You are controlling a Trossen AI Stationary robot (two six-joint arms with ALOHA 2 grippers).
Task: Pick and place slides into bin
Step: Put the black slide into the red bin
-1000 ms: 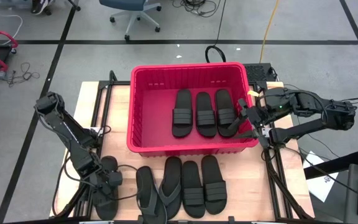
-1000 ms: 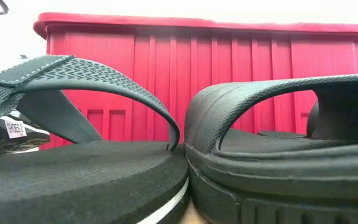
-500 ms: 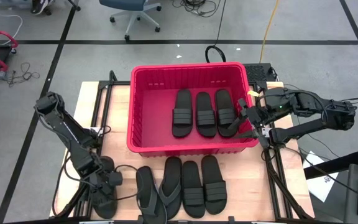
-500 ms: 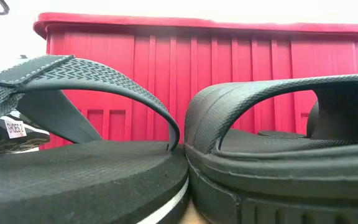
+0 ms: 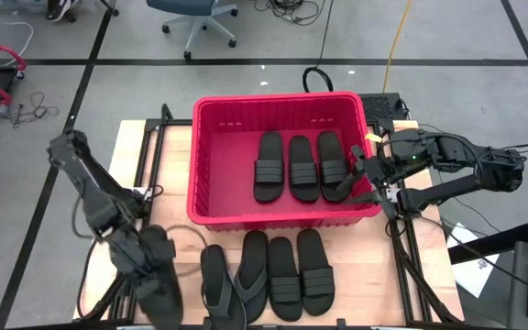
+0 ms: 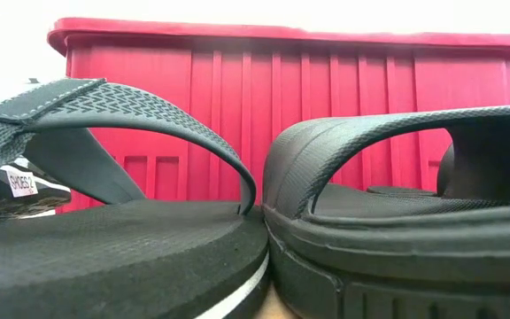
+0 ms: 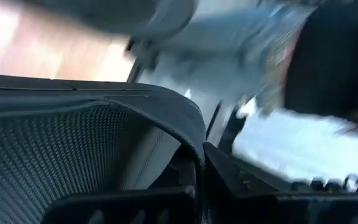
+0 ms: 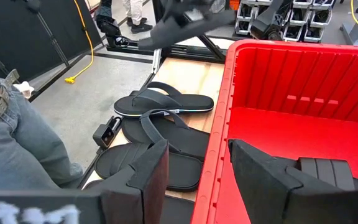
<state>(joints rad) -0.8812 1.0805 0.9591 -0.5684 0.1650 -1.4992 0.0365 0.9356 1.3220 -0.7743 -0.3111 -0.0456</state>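
The red bin [image 5: 211, 165] stands at the table's far middle. It holds three black slides [image 5: 302, 167]. Several slides [image 5: 282, 275] lie side by side on the table in front of it, two of them with thong straps [image 5: 218, 286]. My left gripper [image 5: 143, 255] is at the near left, shut on a black slide [image 5: 161, 286] that it holds off the table; the right wrist view shows this slide [image 8: 179, 25] in the air. My right gripper [image 8: 197, 180] is open, both fingers reaching in over the bin's right rim [image 8: 219, 149]. My left gripper pinches a thin curved edge of the slide [image 7: 185, 134] between its two fingers; whether that edge belongs to the strap or the sole, I cannot tell. The fingers slant downward. The slide [image 8: 179, 25] hangs clear of the table, roughly level.
A thong slide [image 6: 104, 239] and a wide-strap slide [image 6: 397, 230] fill the low view in front of the bin's wall [image 6: 290, 133]. Bare wood [image 5: 159, 151] lies left of the bin. A person in jeans [image 8: 11, 143] stands beyond the table's near edge.
My left gripper has taken hold of the leftmost slide and risen, mostly in the last half second. The slide has come off the table and hangs clear. The other slides and the bin stay where they were.
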